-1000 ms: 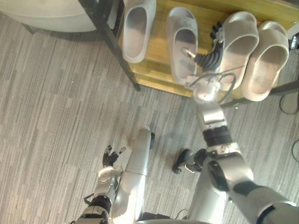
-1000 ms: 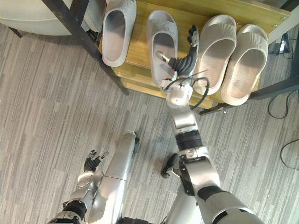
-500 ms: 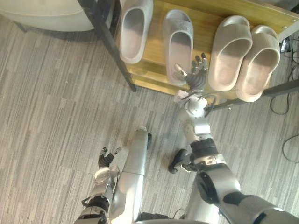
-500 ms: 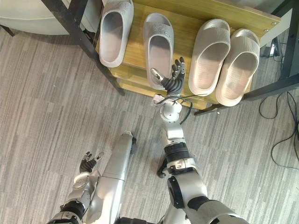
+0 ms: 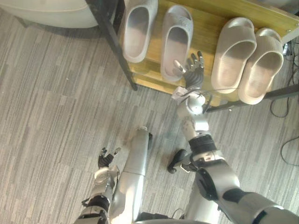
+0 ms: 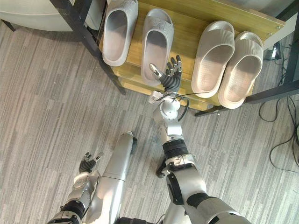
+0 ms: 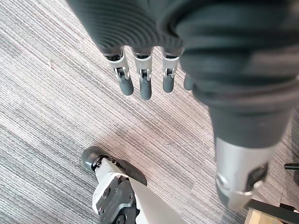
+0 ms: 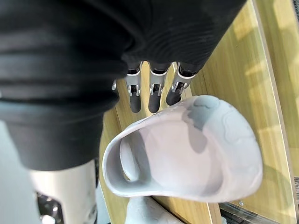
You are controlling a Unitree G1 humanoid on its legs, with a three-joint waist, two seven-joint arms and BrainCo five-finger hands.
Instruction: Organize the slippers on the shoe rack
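Grey carpet (image 6: 46, 93) lies below the wooden shoe rack (image 6: 185, 29), which carries two grey slippers (image 6: 119, 30) and two beige slippers (image 6: 212, 56). The right robot hand (image 6: 170, 78), fingers spread and empty, hovers by the inner grey slipper (image 6: 156, 44) heel; a stray brush could knock it off the front edge.

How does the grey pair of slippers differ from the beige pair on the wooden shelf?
The grey pair is narrower; the beige pair is wider, with ribbed straps. Bare wood shows between the grey slippers, while the beige ones touch. Both pairs lie on the wooden shelf, toes away from the robot.
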